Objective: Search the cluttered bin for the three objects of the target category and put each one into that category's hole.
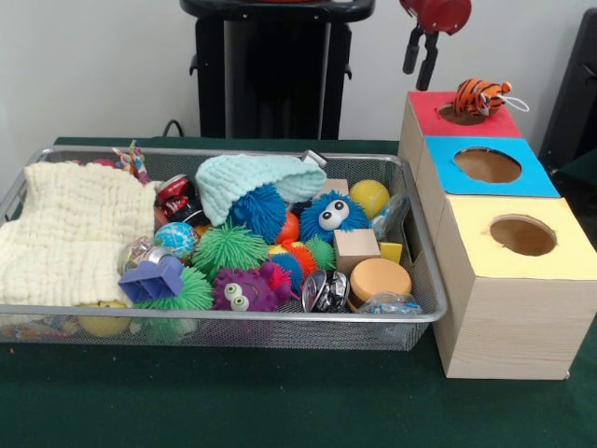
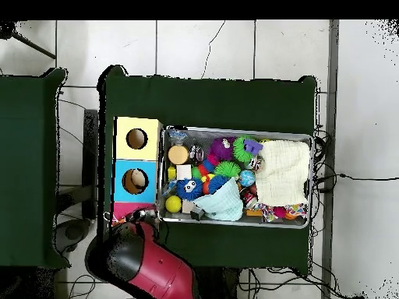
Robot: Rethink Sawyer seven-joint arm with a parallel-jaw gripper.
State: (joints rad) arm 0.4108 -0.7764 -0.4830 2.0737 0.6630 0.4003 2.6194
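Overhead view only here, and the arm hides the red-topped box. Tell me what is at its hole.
Observer: A striped orange tiger toy lies on the red box, over the hole's right rim, not dropped in.
Operator: Now place the gripper for me.
Observer: The gripper hangs above the red box, up and left of the toy, clear of it.

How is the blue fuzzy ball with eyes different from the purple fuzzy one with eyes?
The blue spiky ball is about the same size as the purple spiky ball. The blue one lies toward the middle of the wire bin, beside a wooden cube; the purple one sits against the bin's front edge, beside a purple plastic block. Both have soft spikes and two googly eyes.
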